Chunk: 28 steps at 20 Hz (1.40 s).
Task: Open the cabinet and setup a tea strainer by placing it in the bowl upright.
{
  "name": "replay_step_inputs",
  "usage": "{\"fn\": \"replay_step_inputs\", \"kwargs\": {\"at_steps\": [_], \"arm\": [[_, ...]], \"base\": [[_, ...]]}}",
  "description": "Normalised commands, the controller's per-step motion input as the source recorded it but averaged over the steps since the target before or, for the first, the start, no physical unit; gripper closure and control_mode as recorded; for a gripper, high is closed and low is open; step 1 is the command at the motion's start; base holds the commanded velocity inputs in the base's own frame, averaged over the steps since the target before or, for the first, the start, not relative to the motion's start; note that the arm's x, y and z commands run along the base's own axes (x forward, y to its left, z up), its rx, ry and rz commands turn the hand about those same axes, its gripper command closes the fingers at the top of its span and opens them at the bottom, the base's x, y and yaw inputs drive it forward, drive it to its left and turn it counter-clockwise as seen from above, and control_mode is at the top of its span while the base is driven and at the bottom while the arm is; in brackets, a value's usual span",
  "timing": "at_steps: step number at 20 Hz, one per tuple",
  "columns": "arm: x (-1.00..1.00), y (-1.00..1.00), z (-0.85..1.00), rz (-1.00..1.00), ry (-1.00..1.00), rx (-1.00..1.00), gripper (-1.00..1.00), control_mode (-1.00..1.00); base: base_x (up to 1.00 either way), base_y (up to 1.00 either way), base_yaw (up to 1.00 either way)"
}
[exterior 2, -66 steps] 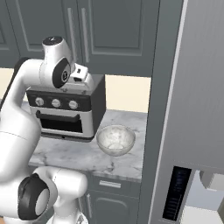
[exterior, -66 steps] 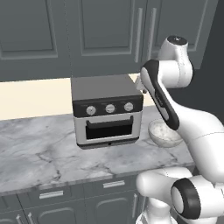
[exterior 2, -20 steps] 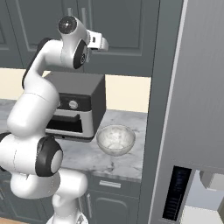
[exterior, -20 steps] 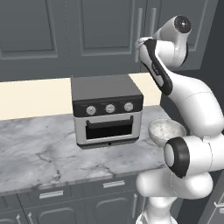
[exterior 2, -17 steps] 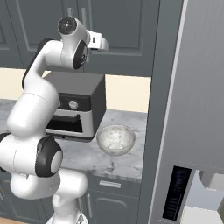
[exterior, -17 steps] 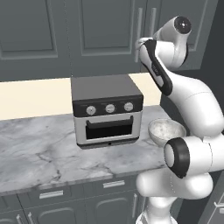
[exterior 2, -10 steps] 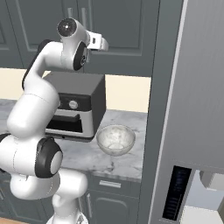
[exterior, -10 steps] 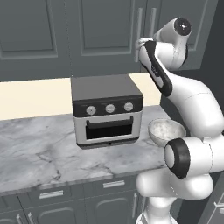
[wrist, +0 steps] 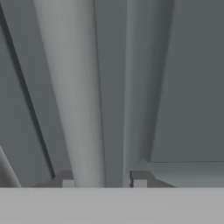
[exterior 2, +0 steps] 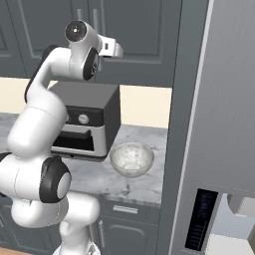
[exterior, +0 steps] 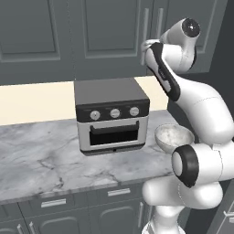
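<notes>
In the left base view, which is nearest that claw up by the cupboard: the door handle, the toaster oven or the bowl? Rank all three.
1. Handle: at the gripper, between its fingers.
2. Toaster oven: below, to the left.
3. Bowl: lowest, on the counter right of the oven.

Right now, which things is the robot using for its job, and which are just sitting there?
For the job:
cabinet
its silver handle
gripper, at the handle

Just sitting there:
toaster oven
bowl
counter
fridge

The claw (wrist: 103, 181) has narrowed around the cabinet handle (wrist: 72, 100).
</notes>
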Motion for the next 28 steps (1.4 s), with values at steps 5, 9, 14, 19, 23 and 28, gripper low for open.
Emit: {"fn": "replay_step_inputs", "kwargs": {"at_steps": [5,9,14,19,23,28], "arm": [[0.00,0.00,-0.08,-0.02,0.00,-0.03,1.00,-1.00],[0.01,0.00,-0.03,-0.01,0.00,-0.01,1.00,-1.00],[-0.22,-0.18,0.00,0.01,0.00,0.00,1.00,-1.00],[-0.60,-0.19,0.08,0.00,0.08,0.03,1.00,-1.00],[-0.78,-0.28,0.08,0.00,0.05,0.02,1.00,-1.00],[-0.74,-0.45,0.00,0.00,0.05,0.00,1.00,-1.00]], "base": [[0.00,0.00,0.00],[0.00,0.00,0.00],[0.00,0.00,0.00],[0.00,0.00,0.00],[0.00,0.00,0.00],[0.00,0.00,0.00]]}}
